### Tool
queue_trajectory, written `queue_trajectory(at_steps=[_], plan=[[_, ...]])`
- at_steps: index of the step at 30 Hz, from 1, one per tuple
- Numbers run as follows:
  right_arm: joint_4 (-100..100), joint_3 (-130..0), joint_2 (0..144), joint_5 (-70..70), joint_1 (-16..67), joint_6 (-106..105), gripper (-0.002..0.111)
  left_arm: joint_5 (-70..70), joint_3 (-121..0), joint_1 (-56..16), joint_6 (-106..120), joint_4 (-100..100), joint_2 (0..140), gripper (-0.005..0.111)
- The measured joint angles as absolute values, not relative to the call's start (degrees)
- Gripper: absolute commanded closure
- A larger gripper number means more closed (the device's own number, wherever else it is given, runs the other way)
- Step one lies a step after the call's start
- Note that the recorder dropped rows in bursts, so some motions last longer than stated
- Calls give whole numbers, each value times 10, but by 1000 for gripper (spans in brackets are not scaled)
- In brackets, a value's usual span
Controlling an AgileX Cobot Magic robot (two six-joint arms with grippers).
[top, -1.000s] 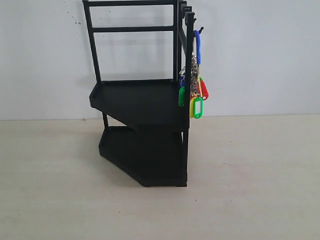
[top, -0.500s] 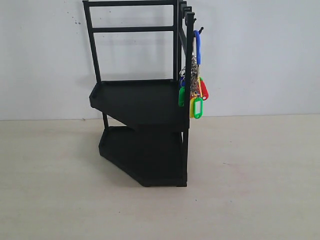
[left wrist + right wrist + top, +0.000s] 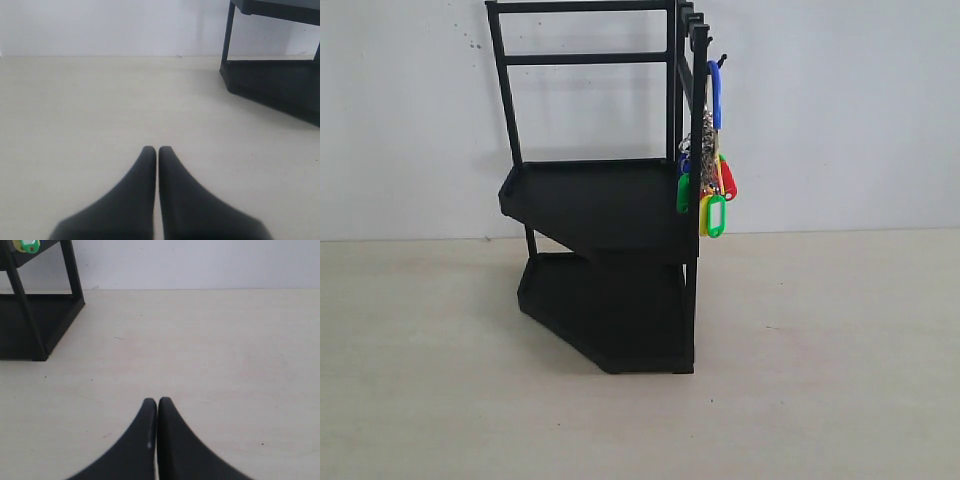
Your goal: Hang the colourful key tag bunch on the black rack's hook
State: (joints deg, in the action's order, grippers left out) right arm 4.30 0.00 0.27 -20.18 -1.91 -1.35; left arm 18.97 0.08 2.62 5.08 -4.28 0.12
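Colourful key tag bunch [image 3: 714,205] hangs from hook [image 3: 720,59] (atop black rack [image 3: 590,195]).

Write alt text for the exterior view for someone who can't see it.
A colourful key tag bunch hangs by its blue loop from the hook at the top of a tall black rack standing on a pale table. No robot arm is visible.

Bright, soft, even light.
The black rack [image 3: 610,200] casts faint shadows on the wall [image 3: 840,110] and table [image 3: 440,350], its trays too dark for detail; the left gripper [image 3: 157,149] and right gripper [image 3: 157,400] blur near their bases.
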Motion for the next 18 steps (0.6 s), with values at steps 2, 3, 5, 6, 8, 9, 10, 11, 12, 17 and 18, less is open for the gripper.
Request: queue_trajectory(at_steps=[2, 3, 5, 6, 8, 9, 10, 11, 12, 17, 18], plan=[[43, 0, 3, -202, -23, -13, 108, 190, 1, 26, 51, -43, 1, 102], [43, 0, 3, -202, -23, -13, 108, 190, 1, 26, 51, -43, 1, 102], [43, 0, 3, -202, -24, -13, 108, 190, 1, 26, 51, -43, 1, 102], [43, 0, 3, -202, -24, -13, 108, 190, 1, 26, 51, -43, 1, 102], [43, 0, 3, -202, -24, -13, 108, 190, 1, 26, 51, -43, 1, 102], [43, 0, 3, -202, -24, -13, 108, 190, 1, 26, 51, -43, 1, 102], [43, 0, 3, -202, -24, -13, 108, 190, 1, 26, 51, -43, 1, 102], [43, 0, 3, -202, -25, -13, 108, 190, 1, 26, 51, -43, 1, 102], [43, 0, 3, -202, -26, -13, 108, 190, 1, 26, 51, -43, 1, 102], [43, 0, 3, -202, -26, -13, 108, 190, 1, 26, 51, -43, 1, 102], [43, 0, 3, -202, -26, -13, 108, 190, 1, 26, 51, -43, 1, 102]])
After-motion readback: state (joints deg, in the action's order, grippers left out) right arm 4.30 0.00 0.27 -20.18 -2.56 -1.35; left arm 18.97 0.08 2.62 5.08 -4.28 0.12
